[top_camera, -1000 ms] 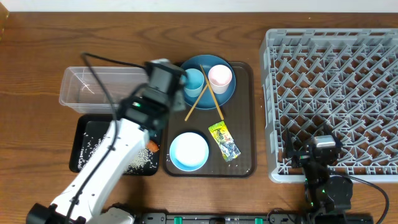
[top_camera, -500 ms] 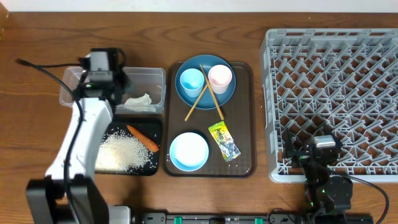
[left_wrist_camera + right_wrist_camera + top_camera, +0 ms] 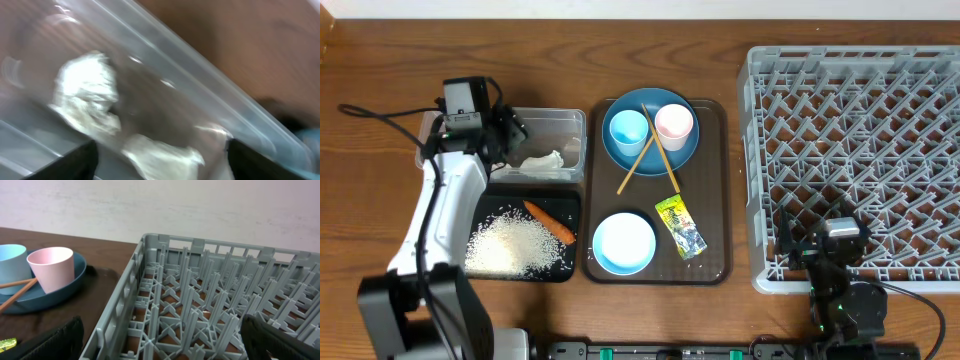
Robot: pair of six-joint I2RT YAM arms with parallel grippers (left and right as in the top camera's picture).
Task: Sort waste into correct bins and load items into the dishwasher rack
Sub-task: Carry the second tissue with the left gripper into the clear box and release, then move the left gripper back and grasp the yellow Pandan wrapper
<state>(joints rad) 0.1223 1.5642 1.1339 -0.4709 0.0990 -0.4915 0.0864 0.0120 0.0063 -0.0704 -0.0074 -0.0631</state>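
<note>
At far left, left gripper (image 3: 512, 135) is hovering over the clear box (image 3: 560, 120), fingers spread and pinching nothing. Crumpled tissue (image 3: 542, 162) is lying inside the box beneath it. Nearer, carrot (image 3: 550, 221) and rice (image 3: 510, 245) are lying in the black tray (image 3: 510, 200), with the left arm crossing its left edge. Wrapper (image 3: 680, 226) is resting on the brown serving tray (image 3: 715, 200), just right of the pale-blue bowl (image 3: 624, 243). Right gripper (image 3: 160, 345) is hanging spread and empty at the near edge of the rack (image 3: 860, 150).

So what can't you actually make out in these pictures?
Left wrist view: blur smears the tissue in the clear box.
Overhead: wrapper print too small to read; the left arm covers the box's left end.
Right wrist view: the light-blue cup is cut by the left edge.
</note>
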